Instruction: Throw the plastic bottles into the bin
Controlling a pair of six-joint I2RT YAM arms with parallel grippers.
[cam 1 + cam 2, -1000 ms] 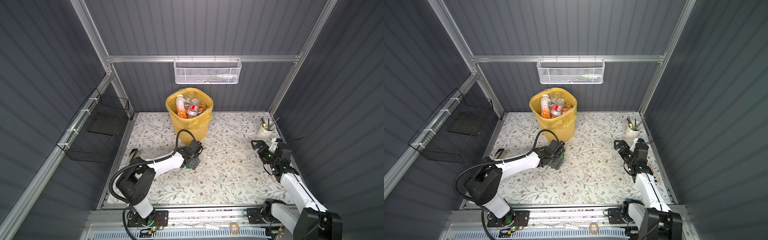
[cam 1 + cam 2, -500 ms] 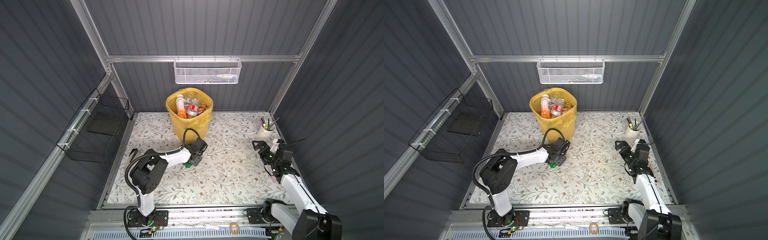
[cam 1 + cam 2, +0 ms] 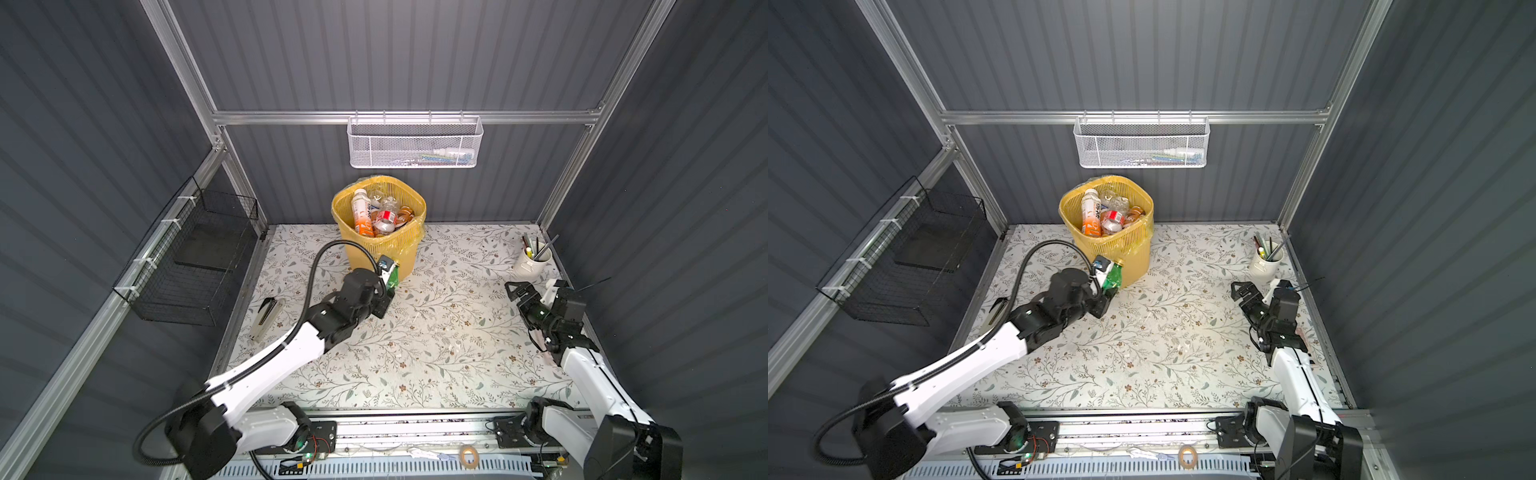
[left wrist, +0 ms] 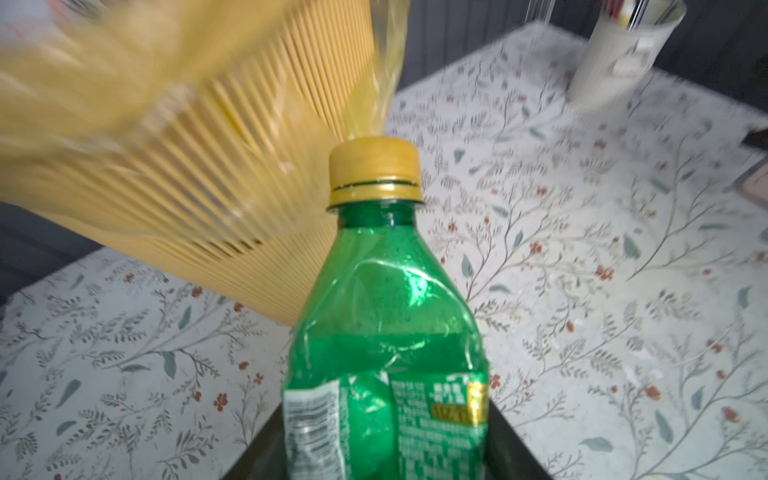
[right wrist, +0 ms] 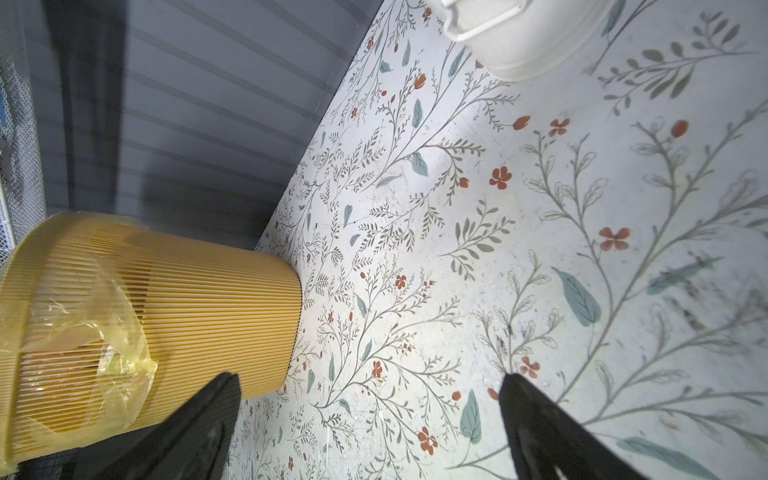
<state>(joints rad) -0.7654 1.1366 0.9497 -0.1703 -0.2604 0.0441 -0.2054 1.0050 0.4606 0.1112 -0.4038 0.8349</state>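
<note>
The flat worktop (image 3: 436,332) with a printed flower pattern is carrying the tall yellow plastic bin (image 3: 399,249) with ribbed lattice walls and a clear yellowish bag, near the back wall. Several plastic bottles (image 3: 382,216) are lying inside it, the lower ones hidden. The left claw (image 3: 388,286) is gripping a dented green plastic bottle (image 4: 386,311) with a yellow cap just in front of the bin, its base cut off in the left wrist view. The right claw (image 5: 365,415) is standing wide open and empty.
</note>
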